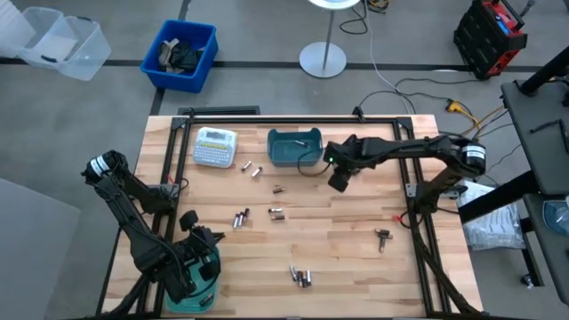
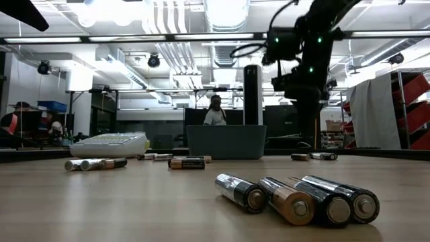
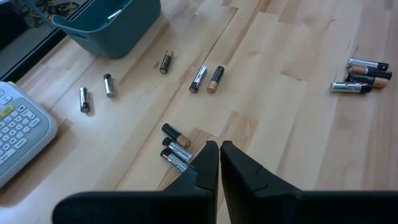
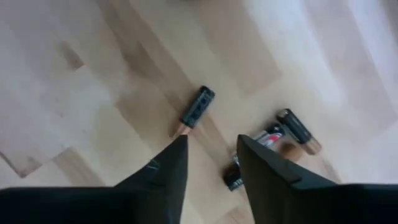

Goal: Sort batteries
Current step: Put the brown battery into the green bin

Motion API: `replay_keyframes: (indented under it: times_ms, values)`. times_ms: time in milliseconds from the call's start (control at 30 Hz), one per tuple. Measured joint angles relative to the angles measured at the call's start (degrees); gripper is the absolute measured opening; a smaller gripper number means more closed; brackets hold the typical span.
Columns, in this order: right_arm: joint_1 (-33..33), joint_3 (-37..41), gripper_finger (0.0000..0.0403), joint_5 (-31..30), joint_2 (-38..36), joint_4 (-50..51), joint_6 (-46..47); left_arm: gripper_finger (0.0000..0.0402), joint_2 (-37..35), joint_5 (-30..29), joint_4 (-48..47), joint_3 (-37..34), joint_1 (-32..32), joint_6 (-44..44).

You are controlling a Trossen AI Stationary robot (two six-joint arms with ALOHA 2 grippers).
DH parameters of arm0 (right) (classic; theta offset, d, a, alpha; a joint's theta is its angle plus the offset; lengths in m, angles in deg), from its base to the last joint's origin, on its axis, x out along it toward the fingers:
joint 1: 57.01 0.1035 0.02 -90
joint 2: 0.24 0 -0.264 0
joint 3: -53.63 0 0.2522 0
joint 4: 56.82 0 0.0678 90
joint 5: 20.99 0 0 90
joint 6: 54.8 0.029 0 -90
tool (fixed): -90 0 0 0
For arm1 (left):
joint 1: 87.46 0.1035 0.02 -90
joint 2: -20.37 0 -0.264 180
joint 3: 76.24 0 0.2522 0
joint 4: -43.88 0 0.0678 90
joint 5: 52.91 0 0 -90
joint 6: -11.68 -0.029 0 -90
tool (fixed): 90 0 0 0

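Grey floor surrounds the wooden table (image 1: 356, 258) we look down on, with a blue bin (image 1: 182, 53) of dark clutter beyond its far edge. At the near left corner the left gripper (image 1: 189, 222) hangs above a teal bin (image 1: 197, 283), its jaws clenched together with nothing between them. Toward the far edge we see a white label-maker (image 1: 215, 147) and, right of it, a second teal bin (image 1: 294, 147). Batteries (image 1: 300, 277) lie scattered on the bare wood: two beside the label-maker, small clusters near the middle, and a group by the near edge. Farther right, the right gripper (image 1: 339, 180) hovers just off the far teal bin, its jaws released, parted above a few loose cells. A small group of batteries lies toward the table's right side.
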Motion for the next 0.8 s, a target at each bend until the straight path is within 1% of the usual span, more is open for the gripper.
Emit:
replay_keyframes:
  times_ms: [67,133,300,400,800]
  values:
    - [-2.07,0.94,0.0155,2.45,0.02,-1.50,-0.91,0.0000,0.00,-0.02,0.00,0.00,0.00,0.00]
    - [-3.63,2.05,0.0168,2.92,0.18,-3.71,-2.01,0.0000,0.00,-0.02,-0.01,0.00,-0.03,-0.02]
    - [-6.20,3.94,0.0186,6.25,1.51,-6.67,-2.81,0.0000,0.00,-0.43,-0.02,0.00,-0.04,-0.68]
    - [-6.40,4.60,0.0186,6.33,2.99,-7.44,-3.53,0.0000,0.00,-1.18,-0.02,0.00,-0.02,-0.70]
    - [-6.25,4.58,0.0166,6.57,9.81,-8.86,-4.07,0.0000,0.00,-1.36,0.00,0.00,-0.02,-0.70]
